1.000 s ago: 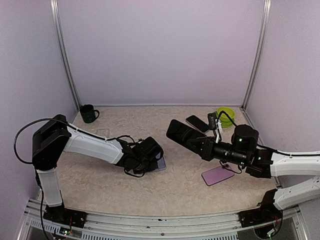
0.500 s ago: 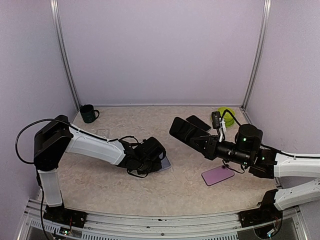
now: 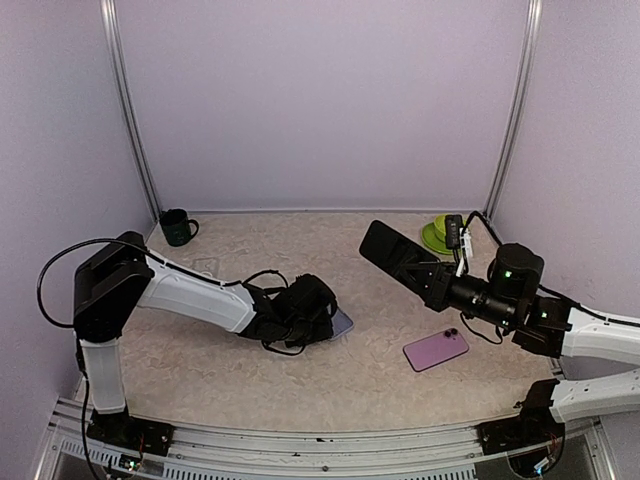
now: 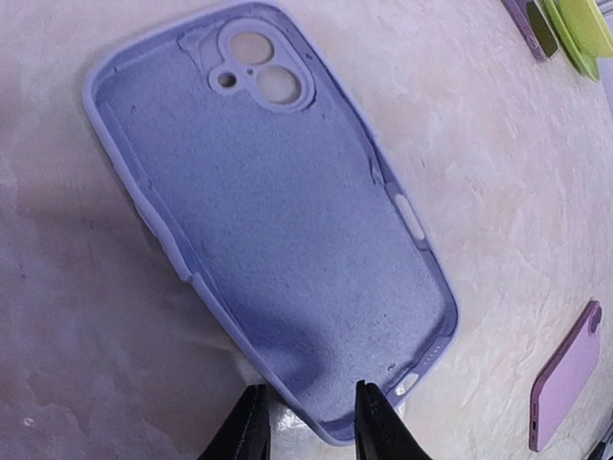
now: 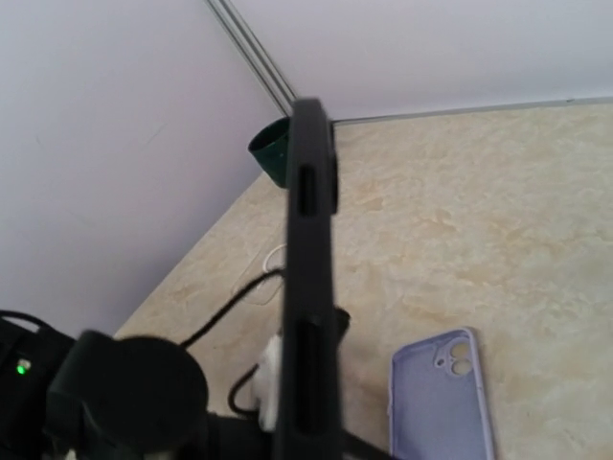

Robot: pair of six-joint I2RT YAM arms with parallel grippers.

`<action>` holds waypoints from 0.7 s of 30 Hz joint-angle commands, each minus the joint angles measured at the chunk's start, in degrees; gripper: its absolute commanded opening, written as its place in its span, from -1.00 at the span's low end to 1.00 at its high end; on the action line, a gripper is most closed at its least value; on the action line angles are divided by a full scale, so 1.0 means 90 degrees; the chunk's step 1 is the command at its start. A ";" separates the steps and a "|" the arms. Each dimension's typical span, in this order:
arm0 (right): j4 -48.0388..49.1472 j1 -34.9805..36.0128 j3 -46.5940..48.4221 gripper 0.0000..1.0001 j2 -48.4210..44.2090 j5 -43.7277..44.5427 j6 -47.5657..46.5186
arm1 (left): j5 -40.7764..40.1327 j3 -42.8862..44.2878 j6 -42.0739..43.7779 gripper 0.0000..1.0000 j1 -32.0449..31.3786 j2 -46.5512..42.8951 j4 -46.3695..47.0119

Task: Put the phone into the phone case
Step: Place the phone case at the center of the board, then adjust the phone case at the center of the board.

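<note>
A lavender phone case (image 4: 278,211) lies hollow side up on the table, camera holes at its far end. It also shows as the case (image 3: 341,323) and the case (image 5: 442,402). My left gripper (image 4: 308,422) is open, low over the table, its two fingertips either side of the case's near rim; from above the left gripper (image 3: 322,318) covers most of the case. My right gripper (image 3: 440,286) is shut on a black phone (image 3: 392,255), held in the air right of centre. The wrist view shows the phone (image 5: 308,268) edge-on, hiding the fingers.
A pink phone (image 3: 436,349) lies flat below my right arm, also the pink phone (image 4: 565,379). A dark green mug (image 3: 178,227) stands at the back left. Green dishes (image 3: 443,233) sit at the back right, with another dark phone (image 4: 530,24) beside them.
My right arm has lifted the black phone and carried it to the right. My left gripper slid the lavender case slightly right and its jaws have parted.
</note>
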 commanded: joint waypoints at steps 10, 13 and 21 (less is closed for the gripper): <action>0.0388 -0.0077 0.0066 -1.00 0.0242 -0.0141 0.0039 | -0.0727 -0.0112 0.2382 -0.21 0.1105 -0.0892 0.0386; 0.0403 -0.0076 0.0056 -1.00 0.0297 -0.0202 0.0080 | -0.0592 0.0036 0.3107 -0.22 0.1315 -0.0825 0.0474; 0.0373 -0.0079 -0.0003 -1.00 0.0198 -0.0201 0.0135 | 0.0154 0.0775 0.4952 -0.25 0.1613 -0.0182 0.0476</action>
